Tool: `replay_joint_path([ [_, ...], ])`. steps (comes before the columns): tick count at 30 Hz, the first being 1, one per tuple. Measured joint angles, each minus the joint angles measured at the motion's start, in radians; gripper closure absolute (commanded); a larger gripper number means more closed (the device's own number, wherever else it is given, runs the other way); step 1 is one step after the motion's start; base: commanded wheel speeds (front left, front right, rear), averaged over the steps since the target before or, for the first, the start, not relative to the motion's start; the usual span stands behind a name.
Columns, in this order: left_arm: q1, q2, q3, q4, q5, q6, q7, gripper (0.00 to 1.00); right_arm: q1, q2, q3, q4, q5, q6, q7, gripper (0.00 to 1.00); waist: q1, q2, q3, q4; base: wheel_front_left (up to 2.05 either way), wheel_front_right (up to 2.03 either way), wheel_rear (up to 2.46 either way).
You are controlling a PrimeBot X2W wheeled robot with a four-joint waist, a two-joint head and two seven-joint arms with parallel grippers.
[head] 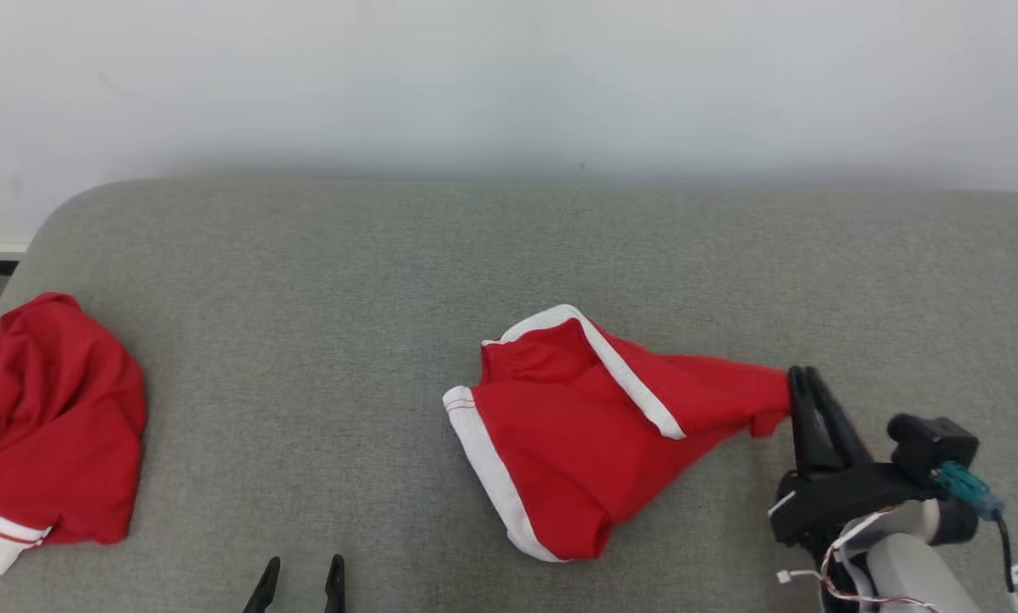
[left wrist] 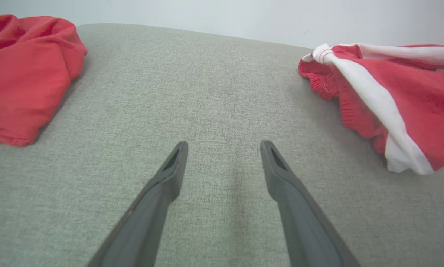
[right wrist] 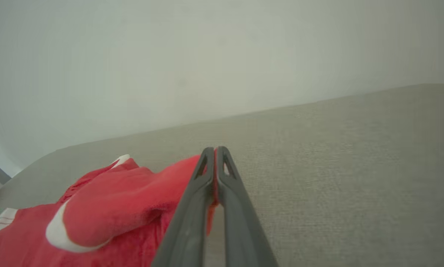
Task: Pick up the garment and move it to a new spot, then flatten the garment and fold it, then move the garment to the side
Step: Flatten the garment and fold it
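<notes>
A red garment (head: 594, 426) with white bands lies on the grey cushioned surface (head: 322, 289), its right end stretched into a point. My right gripper (head: 803, 375) is shut on that point, and red cloth shows pinched between the fingers (right wrist: 203, 178) in the right wrist view. The garment (right wrist: 107, 207) trails down and left of that gripper (right wrist: 215, 150) there. My left gripper (head: 301, 564) stands open at the bottom edge, over bare cushion, well left of the garment (left wrist: 389, 96). Its fingertips (left wrist: 181, 148) are apart with nothing between them.
A second red garment (head: 41, 426) with white trim sits crumpled at the far left edge of the cushion, also at the upper left in the left wrist view (left wrist: 25, 70). A pale wall (head: 509, 77) runs behind the cushion.
</notes>
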Motion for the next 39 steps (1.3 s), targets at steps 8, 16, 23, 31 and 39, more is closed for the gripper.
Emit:
replay_joint_path([
  [8,-0.003,0.0,0.002,0.007,0.001,0.0,0.0,0.0,0.026,0.045,-0.145,-0.006,-0.104,0.0,0.0,0.0,0.0001,0.0,-0.014,-0.033,0.0,0.0,0.0],
  [16,0.013,0.0,0.005,0.007,0.002,0.0,0.0,0.0,0.086,0.075,-0.066,-0.053,-0.132,0.0,0.0,0.0,0.0,0.0,-0.042,-0.043,0.0,0.0,0.0],
  [23,0.014,0.0,0.003,0.008,-0.015,-0.001,0.0,0.0,0.131,0.09,0.054,-0.083,-0.122,0.0,0.0,0.0,0.0001,0.0,-0.058,-0.053,0.0,0.0,0.0],
  [31,0.018,0.0,-0.008,0.007,-0.024,0.0,0.0,0.0,0.165,0.1,0.1,-0.063,-0.117,0.0,0.0,0.0,0.0,0.0,-0.055,-0.048,0.0,0.0,0.0],
  [39,0.016,0.0,-0.023,0.007,-0.029,0.001,0.0,0.0,0.116,0.086,0.064,-0.025,-0.173,0.0,0.0,0.0,0.0001,0.0,-0.032,-0.034,0.0,0.0,0.0],
])
